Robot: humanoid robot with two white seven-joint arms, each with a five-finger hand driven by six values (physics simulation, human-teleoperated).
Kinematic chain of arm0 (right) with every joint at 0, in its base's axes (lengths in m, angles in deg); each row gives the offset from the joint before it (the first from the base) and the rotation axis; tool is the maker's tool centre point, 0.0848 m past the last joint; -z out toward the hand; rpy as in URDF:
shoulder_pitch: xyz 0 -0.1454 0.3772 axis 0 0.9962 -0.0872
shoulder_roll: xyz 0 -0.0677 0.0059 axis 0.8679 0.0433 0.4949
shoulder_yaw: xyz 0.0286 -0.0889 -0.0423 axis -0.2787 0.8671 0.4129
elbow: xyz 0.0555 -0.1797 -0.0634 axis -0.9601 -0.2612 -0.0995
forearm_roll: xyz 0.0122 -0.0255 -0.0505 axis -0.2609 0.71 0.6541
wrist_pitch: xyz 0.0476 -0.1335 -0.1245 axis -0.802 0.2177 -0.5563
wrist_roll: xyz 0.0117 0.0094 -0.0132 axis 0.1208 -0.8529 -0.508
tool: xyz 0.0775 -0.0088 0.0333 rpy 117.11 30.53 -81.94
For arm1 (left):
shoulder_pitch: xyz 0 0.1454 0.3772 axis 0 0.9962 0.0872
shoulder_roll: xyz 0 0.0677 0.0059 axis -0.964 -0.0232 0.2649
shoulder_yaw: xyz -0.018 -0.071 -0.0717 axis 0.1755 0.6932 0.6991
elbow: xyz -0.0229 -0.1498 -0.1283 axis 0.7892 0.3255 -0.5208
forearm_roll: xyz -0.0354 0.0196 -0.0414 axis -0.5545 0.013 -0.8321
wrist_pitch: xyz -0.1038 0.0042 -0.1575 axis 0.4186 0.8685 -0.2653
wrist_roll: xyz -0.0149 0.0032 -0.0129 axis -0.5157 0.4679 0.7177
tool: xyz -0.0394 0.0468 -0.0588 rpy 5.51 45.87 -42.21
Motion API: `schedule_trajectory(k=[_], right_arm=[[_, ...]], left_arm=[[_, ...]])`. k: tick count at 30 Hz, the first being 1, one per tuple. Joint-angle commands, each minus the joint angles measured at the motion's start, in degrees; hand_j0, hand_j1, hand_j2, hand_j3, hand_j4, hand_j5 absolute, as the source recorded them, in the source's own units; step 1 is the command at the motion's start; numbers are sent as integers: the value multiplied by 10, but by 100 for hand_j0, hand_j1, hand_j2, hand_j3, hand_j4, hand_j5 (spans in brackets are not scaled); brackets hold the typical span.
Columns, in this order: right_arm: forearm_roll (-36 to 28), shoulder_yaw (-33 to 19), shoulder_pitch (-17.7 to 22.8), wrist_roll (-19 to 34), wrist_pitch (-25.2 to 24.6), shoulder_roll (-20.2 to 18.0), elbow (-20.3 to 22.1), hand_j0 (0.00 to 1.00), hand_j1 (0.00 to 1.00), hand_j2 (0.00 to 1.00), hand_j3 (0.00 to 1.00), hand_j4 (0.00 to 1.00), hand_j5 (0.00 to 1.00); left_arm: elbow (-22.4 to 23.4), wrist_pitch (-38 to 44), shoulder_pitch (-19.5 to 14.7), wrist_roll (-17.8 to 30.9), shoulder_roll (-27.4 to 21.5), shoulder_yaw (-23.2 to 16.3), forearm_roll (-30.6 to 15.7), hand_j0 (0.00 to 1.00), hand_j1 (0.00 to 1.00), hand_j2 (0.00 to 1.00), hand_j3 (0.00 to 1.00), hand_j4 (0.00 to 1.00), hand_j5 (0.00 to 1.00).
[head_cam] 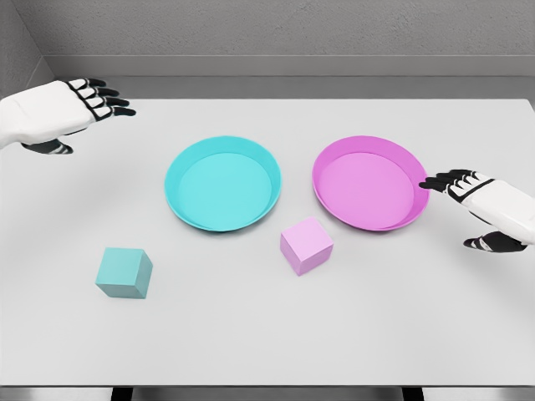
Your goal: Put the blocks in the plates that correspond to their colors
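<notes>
A teal block (pixel 124 272) rests on the table at the lower left. A pink block (pixel 306 245) lies near the middle, just below the gap between the two plates. The teal plate (pixel 180 202) sits left of centre and holds nothing. The pink plate (pixel 328 194) sits to its right, also with nothing in it. My left hand (pixel 94 102) hovers at the far upper left, fingers spread, well away from both blocks. My right hand (pixel 468 200) hangs at the right edge, fingers relaxed, its fingertips close to the pink plate's right rim.
The white table (pixel 267 342) runs to a front edge near the bottom of the view. A grey wall stands behind its far edge.
</notes>
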Motion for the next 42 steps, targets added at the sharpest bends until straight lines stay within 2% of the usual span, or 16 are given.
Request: schedule_trajectory(k=[1,4,5,6,7,9,11,19,21,23,25,27,31,34,37,42], right_arm=[[-2,0,0,0,0,-1,1,100,100,100,100,100,100],[-2,1,-12,2,-1,8,0,100,100,100,100,100,100],[-3,7,-29,33,-2,15,1,100,100,100,100,100,100],[-3,28,-61,64,-4,26,0,100,100,100,100,100,100],[-5,74,-115,89,-8,43,0,100,100,100,100,100,100],[-5,140,-188,128,-28,73,0,100,100,100,100,100,100],[-5,169,-226,142,-39,91,0,100,100,100,100,100,100],[-4,217,-274,144,-33,123,1,100,100,100,100,100,100],[-4,259,-307,144,-35,140,1,100,100,100,100,100,100],[-4,278,-318,144,-37,151,1,100,100,100,100,100,100],[-5,283,-318,146,-28,151,1,100,100,100,100,100,100],[-4,282,-320,180,2,144,1,100,100,100,100,100,100],[-5,278,-334,206,4,125,1,100,100,100,100,100,100],[-6,278,-342,207,8,125,1,100,100,100,100,100,100],[-6,280,-343,207,35,132,1,100,100,100,100,100,100],[-6,283,-346,207,36,142,1,100,100,100,100,100,100]], left_arm=[[0,1,1,0,-3,1,-3,100,100,100,100,100,100],[0,1,1,0,-3,0,-3,100,100,100,100,100,100],[-2,1,1,0,-3,-1,-4,100,100,100,100,100,100],[-8,1,2,0,-6,-3,-3,100,100,100,100,100,100],[-27,1,6,0,-26,-15,-3,100,100,100,100,100,100],[-63,1,22,0,-37,-25,-4,100,100,100,100,100,100],[-99,1,41,0,-63,-29,-3,100,100,100,100,100,100],[-183,1,113,9,-112,-21,-3,100,100,100,100,100,100],[-185,1,132,9,-119,-21,-3,100,100,100,100,100,100],[-186,1,150,9,-118,-24,-6,100,100,100,100,100,100],[-194,1,159,9,-118,-29,-6,100,100,100,100,100,100],[-201,1,163,10,-112,-29,-6,100,100,100,100,100,100],[-202,1,179,10,-95,-31,-7,100,100,100,100,100,100],[-203,1,188,12,-95,-31,-6,100,100,100,100,100,100],[-204,1,193,28,-102,-31,-4,100,100,100,100,100,100],[-203,1,195,50,-112,-31,-1,100,100,100,100,100,100]])
